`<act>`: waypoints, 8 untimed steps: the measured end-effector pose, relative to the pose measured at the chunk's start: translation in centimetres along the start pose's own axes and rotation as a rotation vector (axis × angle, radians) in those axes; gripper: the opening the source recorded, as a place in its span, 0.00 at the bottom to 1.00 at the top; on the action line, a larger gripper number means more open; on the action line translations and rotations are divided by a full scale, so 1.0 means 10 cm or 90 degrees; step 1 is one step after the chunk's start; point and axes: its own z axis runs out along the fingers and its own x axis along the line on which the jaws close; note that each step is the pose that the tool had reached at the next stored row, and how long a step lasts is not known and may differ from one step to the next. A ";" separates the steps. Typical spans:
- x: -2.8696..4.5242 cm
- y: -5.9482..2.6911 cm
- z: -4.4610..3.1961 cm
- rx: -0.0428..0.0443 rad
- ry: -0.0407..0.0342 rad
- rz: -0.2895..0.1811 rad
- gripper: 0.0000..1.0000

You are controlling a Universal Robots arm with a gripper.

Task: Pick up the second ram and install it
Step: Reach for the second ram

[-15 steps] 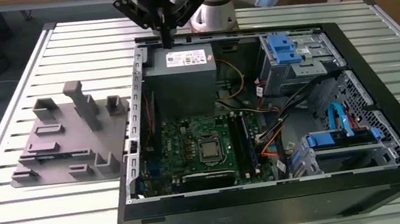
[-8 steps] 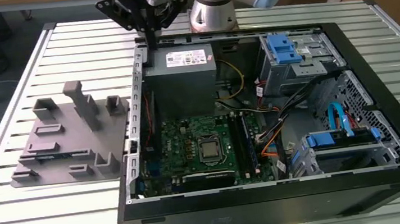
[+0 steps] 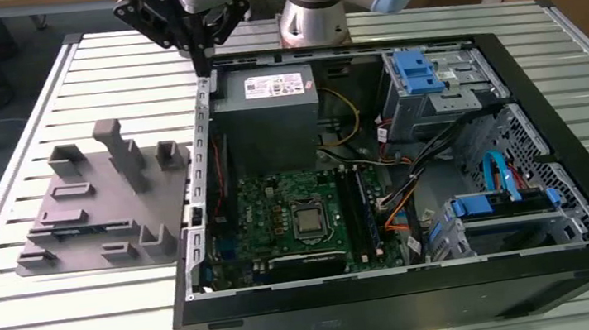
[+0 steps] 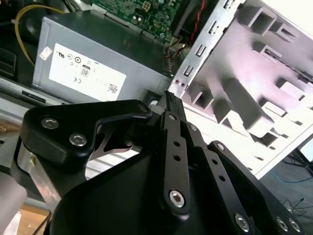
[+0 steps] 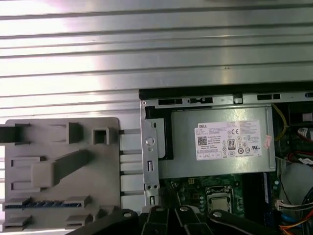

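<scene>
1. My claw (image 3: 198,58) hangs over the back corner of the computer case (image 3: 399,299), just beside the grey power supply (image 3: 268,126). The jaws look pinched narrow, with nothing between them.
2. The second ram (image 3: 85,230) sits in a slot of the grey fixture (image 3: 54,196) on the slatted table (image 3: 24,329). It is outside the case and well apart from my claw.
3. In the exterior view, the ram bears about 7 o'clock from my fingertips.
4. Its long axis runs roughly 9 to 3, across that bearing. In the first wrist view the blue-green strip (image 5: 46,202) follows the fixture's slot.
5. I cannot tell whether it lies on edge or flat.
</scene>
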 end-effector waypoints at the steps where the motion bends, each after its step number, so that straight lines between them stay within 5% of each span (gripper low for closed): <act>1: 0.018 -0.002 0.002 0.0000 0.0000 0.000 0.11; 8: 0.241 -0.021 0.013 0.0001 0.0000 0.000 0.11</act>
